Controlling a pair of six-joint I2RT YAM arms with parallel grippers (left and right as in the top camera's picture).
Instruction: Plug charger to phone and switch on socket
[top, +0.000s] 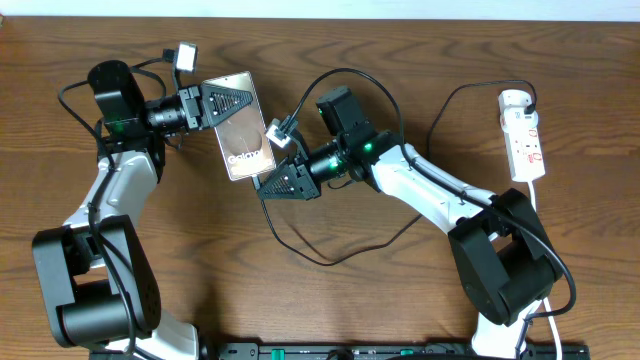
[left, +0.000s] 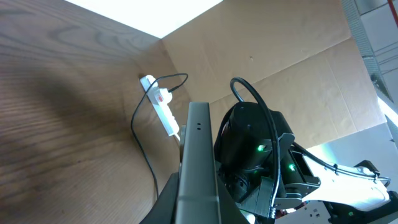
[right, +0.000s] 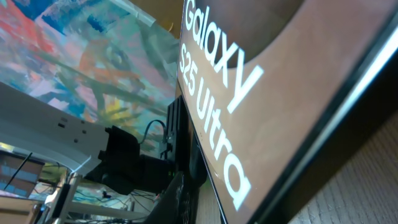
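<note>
My left gripper (top: 240, 104) is shut on the top end of the phone (top: 241, 138) and holds it above the table, tilted, with its "Galaxy" face up. In the left wrist view the phone shows edge-on (left: 199, 155). My right gripper (top: 268, 186) is at the phone's lower end and looks shut on the charger's plug end; the tip itself is hidden. The charger cable (top: 330, 261) loops over the table from there towards the socket (top: 524, 135), a white strip at the far right, which also shows in the left wrist view (left: 160, 106). The phone face (right: 280, 93) fills about half of the right wrist view.
The right arm (top: 440, 190) lies across the middle of the table, over the cable. A brown cardboard wall (left: 280, 68) stands at the right side of the table. The arm bases (top: 100, 300) sit at the front edge. The socket's white lead (top: 541, 200) runs down the right side.
</note>
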